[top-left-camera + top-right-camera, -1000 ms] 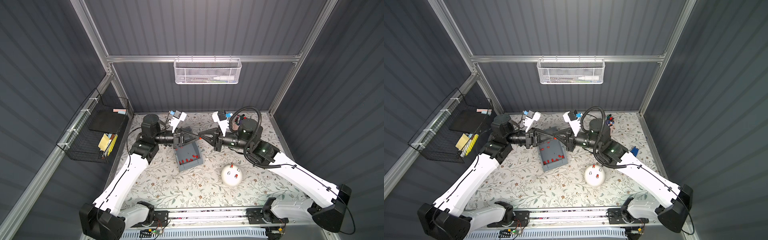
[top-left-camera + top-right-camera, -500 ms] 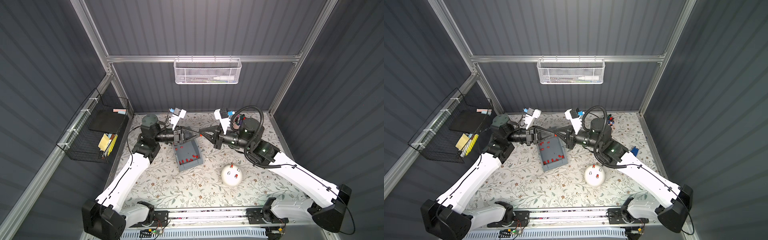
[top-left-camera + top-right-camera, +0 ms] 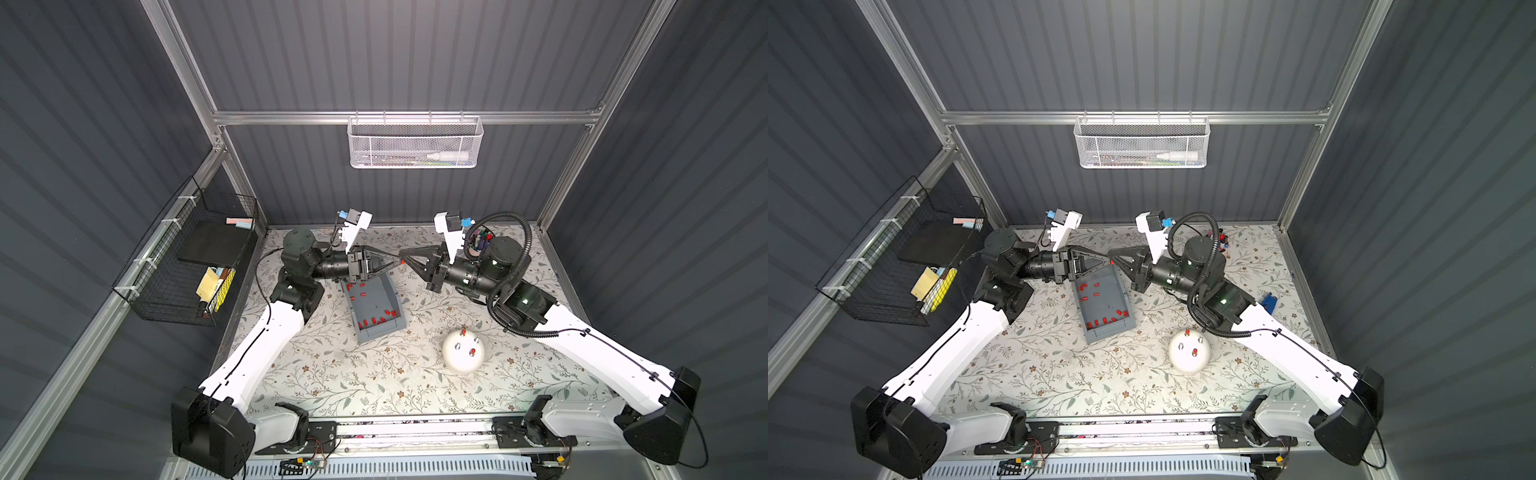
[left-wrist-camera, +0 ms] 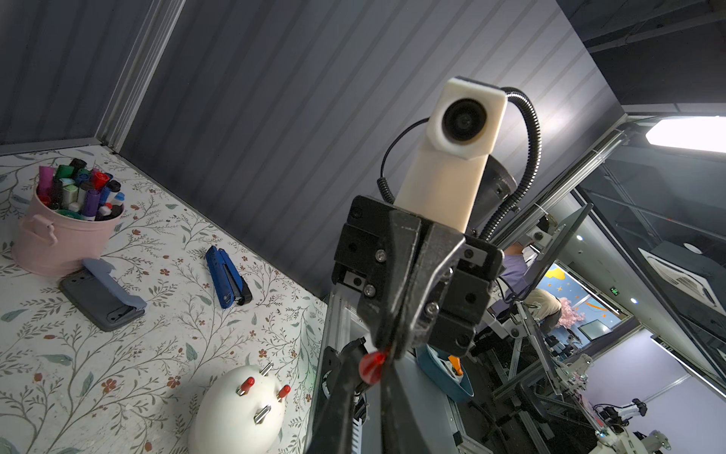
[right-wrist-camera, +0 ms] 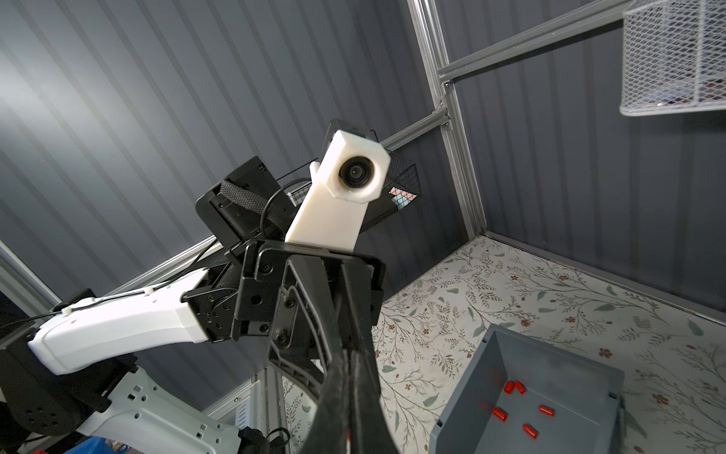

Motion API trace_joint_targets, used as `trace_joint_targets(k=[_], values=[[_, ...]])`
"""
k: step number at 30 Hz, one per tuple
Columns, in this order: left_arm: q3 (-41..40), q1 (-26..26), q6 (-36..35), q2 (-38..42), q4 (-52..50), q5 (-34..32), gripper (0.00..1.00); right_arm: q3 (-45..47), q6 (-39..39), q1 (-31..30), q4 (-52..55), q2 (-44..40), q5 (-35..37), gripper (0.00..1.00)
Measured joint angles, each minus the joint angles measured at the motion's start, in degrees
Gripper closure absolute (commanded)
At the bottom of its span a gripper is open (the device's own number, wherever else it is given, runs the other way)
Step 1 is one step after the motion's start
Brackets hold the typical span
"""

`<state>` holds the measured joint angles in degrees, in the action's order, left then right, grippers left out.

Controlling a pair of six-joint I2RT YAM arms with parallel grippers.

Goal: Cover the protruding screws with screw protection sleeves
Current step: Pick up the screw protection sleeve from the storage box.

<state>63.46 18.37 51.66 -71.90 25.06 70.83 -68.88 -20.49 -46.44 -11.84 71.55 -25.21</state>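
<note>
The left end effector [image 3: 397, 262] is nearly closed on one screw protection sleeve [image 4: 371, 367], held above the grey bin [image 3: 376, 332] against the shut, empty right end effector [image 3: 402, 253] (presumably for realignment); on the white dome [image 3: 461, 363], two of four protruding screws [image 4: 262, 413] are capped; roughly a dozen more lie loose in the bin.

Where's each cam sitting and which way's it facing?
Top views: overhead, looking down on the table; left arm, right arm, left gripper and right gripper tip to tip near the bin.
Left wrist: faces the right gripper head-on; own fingers pinch a red sleeve.
Right wrist: faces the left arm; own fingers shut.
Shared: white dome in top and left wrist; bin in top and right wrist.
</note>
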Motion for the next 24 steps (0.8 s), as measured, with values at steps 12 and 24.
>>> trace_joint_targets(k=[12, 24], values=[[-0.28, 0.00, 1.16, 0.59, 1.70, -1.42, 0.93, 1.38, -5.09, 0.44, -5.46, 1.05, -0.68, 1.00], [-1.29, 0.00, 3.26, 1.29, 4.04, -3.63, 1.00, 1.66, -6.49, 0.72, -7.76, 1.33, -1.09, 0.83]])
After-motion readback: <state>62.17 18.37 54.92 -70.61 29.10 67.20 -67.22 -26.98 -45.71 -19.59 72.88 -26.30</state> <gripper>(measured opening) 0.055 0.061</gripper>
